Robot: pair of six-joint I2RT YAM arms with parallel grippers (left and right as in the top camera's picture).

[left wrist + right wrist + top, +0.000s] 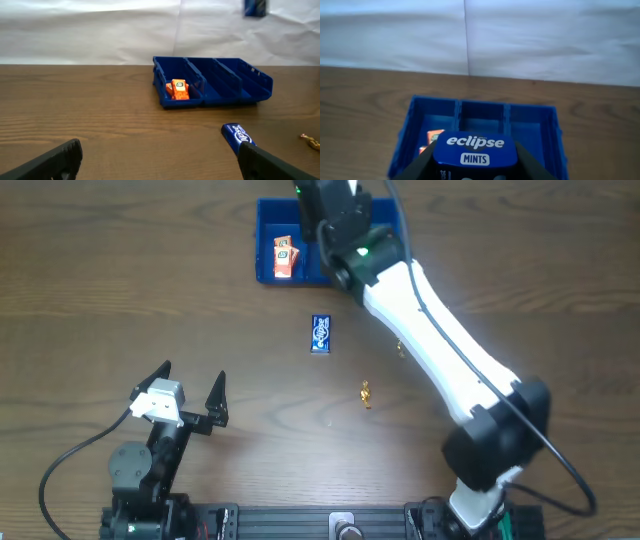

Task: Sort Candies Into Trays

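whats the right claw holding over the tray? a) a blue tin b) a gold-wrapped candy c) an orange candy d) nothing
a: the right claw grips a blue tin above the blue tray; the orange candies lie in the tray, the gold candy on the table.

Top view straight down on table (90, 290), left wrist low at near left facing far tray (260, 89), right wrist close above it, tray in all.

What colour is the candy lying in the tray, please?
Orange candy; left wrist view shows it best.
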